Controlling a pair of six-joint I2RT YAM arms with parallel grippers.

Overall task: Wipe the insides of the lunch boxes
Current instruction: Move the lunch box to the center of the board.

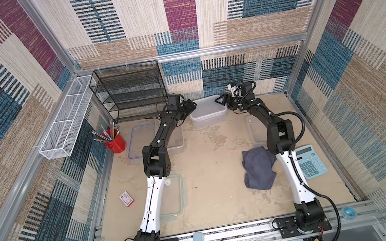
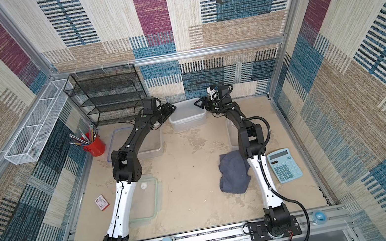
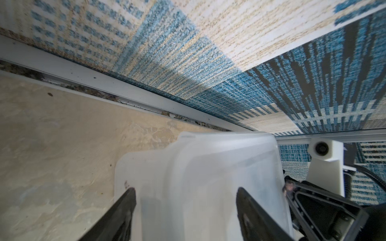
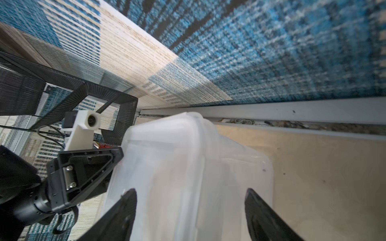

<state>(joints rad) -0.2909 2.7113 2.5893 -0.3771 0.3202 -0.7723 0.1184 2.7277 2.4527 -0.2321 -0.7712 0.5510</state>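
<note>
Deep frosted lunch box [image 1: 207, 113] sits upper middle in both top views, between left gripper [image 1: 192, 105] at its left end and right gripper [image 1: 219, 100] at its right end; both claws released, jaws spread

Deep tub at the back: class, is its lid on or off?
Off. In both top views the tub shows an open rim and its inside floor; no lid covers it.
</note>
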